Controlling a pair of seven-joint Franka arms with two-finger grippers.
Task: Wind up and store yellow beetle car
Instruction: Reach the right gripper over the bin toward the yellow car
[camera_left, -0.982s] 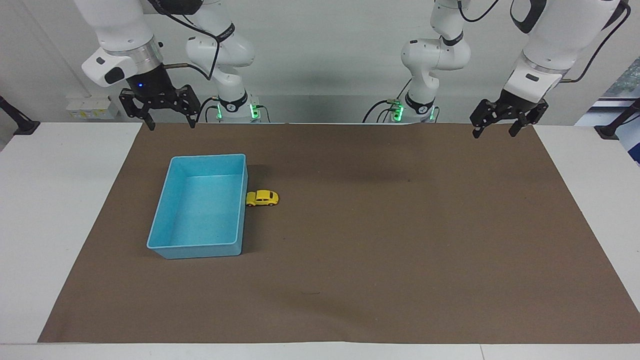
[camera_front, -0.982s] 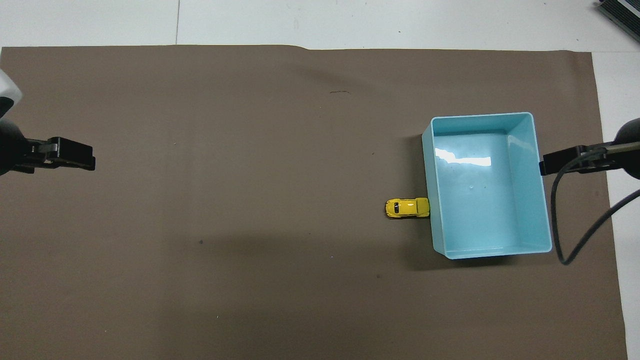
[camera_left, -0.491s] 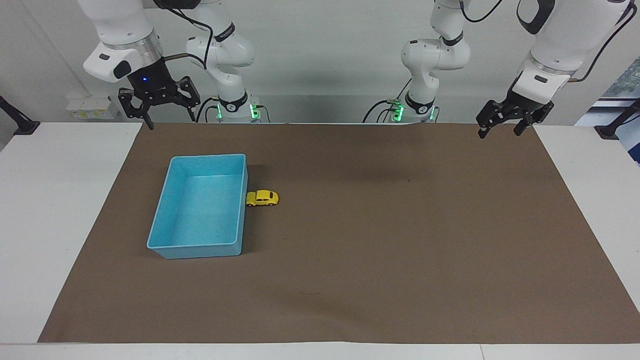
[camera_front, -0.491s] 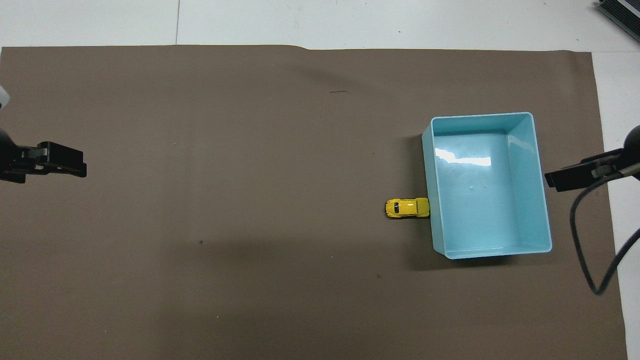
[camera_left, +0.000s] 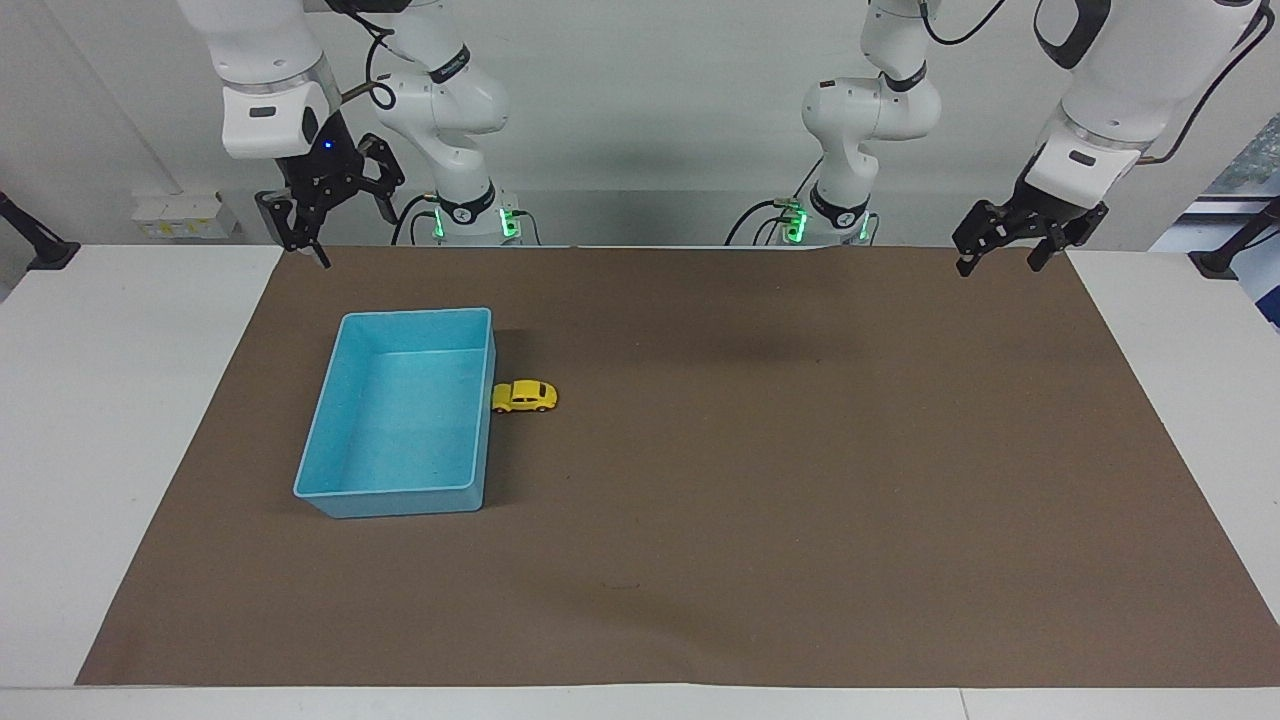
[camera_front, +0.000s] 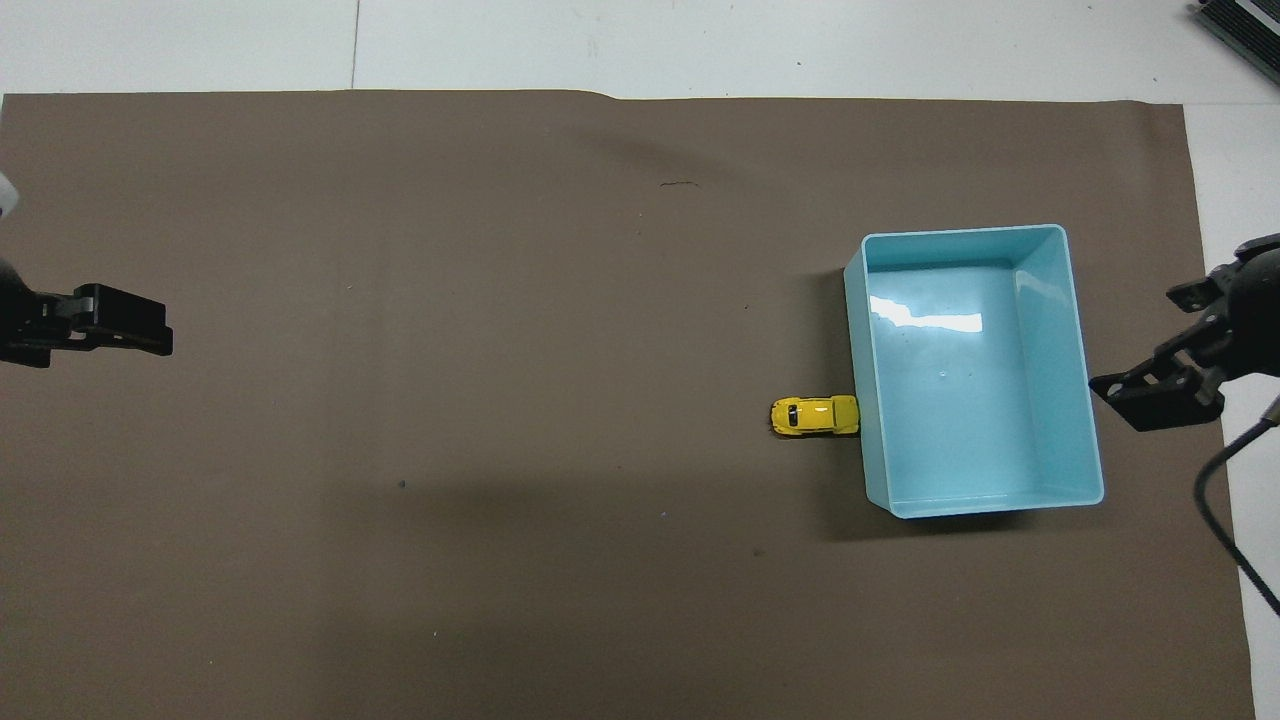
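The yellow beetle car (camera_left: 524, 396) stands on its wheels on the brown mat. It touches the long wall of the light blue tray (camera_left: 340, 400), on the side toward the left arm's end. It also shows in the overhead view (camera_front: 814, 415) against the tray (camera_front: 1085, 420). The tray holds nothing. My right gripper (camera_left: 335, 232) hangs open and empty in the air over the mat's edge by its base, apart from the tray. It shows beside the tray in the overhead view (camera_front: 1135, 395). My left gripper (camera_left: 997, 262) waits open and empty over the mat's corner at its own end (camera_front: 150, 325).
The brown mat (camera_left: 760, 480) covers most of the white table (camera_left: 120, 420). The tray sits toward the right arm's end. A cable (camera_front: 1215, 510) hangs from the right arm over the mat's edge.
My right gripper has risen, turned about its wrist and drawn back toward its base. My left gripper shifted slightly, then held still. The car and tray have not moved.
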